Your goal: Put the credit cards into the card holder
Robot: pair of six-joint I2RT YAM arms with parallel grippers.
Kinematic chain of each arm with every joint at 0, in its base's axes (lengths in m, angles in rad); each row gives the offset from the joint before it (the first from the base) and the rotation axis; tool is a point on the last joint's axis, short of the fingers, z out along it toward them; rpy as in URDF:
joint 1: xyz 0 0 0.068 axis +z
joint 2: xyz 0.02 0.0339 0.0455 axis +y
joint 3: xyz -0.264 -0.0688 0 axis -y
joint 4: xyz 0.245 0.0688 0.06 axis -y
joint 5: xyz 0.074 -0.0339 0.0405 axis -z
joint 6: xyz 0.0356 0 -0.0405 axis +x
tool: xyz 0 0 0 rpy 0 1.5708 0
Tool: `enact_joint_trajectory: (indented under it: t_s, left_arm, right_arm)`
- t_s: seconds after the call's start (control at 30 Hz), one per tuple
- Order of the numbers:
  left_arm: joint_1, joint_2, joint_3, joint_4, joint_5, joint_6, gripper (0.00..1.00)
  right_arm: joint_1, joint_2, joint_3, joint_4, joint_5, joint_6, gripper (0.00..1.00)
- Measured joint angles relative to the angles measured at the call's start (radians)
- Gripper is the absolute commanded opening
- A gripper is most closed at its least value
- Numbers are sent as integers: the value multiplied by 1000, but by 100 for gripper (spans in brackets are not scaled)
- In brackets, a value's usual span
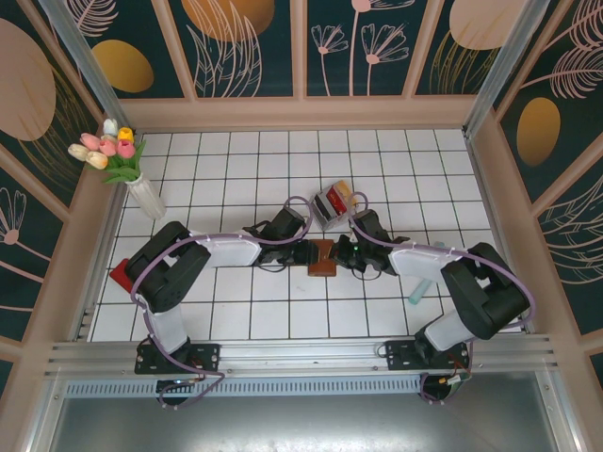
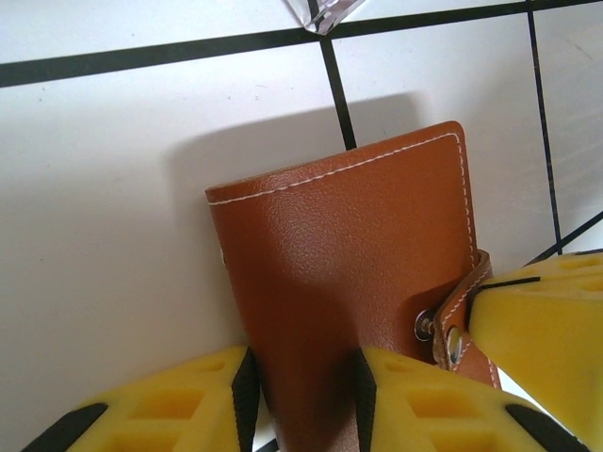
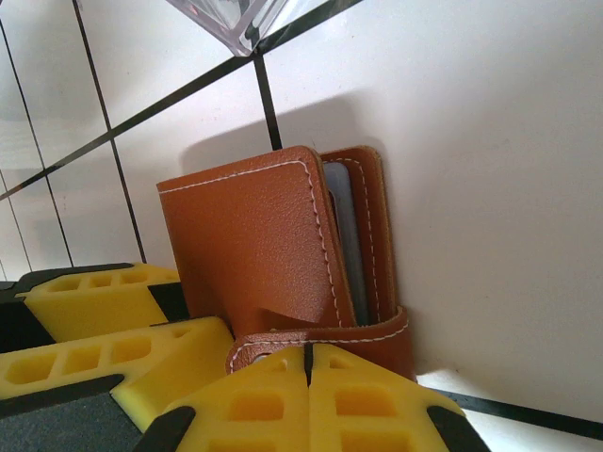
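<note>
The wallet [image 2: 349, 254] sits in the middle of the table [image 1: 236, 160], lying flat between the two arms, and both tools have a hand in keeping it there. The left gripper [image 2: 303, 400] is clamped across the wallet's near end, one yellow pad on each leather face, which steadies the body so it cannot slide. The right gripper [image 3: 307, 377] is pinched fully shut on the strap [image 3: 320, 337] that wraps round the wallet's open edge. In my judgement that split is deliberate: one side anchors, the other gets the snap closure out of the way so the covers can part. From the right wrist the covers stand slightly apart, with a pale grey-blue edge showing between them; whether that is a card or an inner sleeve I cannot tell. The cards [image 1: 334, 201] wait in the clear tray [image 3: 237, 24] just beyond the wallet on the far side, so none of those has gone in — opening the wallet looks like the step in hand.
</note>
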Motion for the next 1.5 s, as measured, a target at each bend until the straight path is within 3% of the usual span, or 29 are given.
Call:
enact_joint_trajectory:
  t_s: [0.63, 1.5]
  left_arm:
    - [0, 0, 1, 1, 0, -3, 33]
    - [0, 0, 1, 1, 0, -5, 33]
  right_arm:
    - [13, -8, 53, -84, 72, -4, 5]
    - [13, 33, 70, -54, 15, -11, 3]
